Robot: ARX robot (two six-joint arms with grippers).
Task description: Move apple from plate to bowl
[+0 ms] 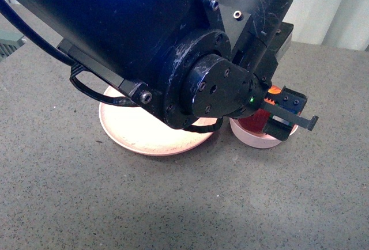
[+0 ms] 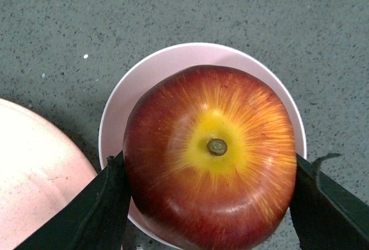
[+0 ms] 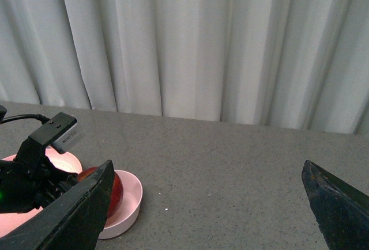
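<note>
The left hand points down over the bowl, fingers pressed on both sides of the apple, which sits in the bowl. Well apart from the bowl, the right hand gapes wide, holding nothing.

The left arm is cased in glossy, scuffed black, studded with hex screws. Black cables are attached. A green light and orange patch are shown near the left gripper, which is fitted with matte-black fingers.
</note>
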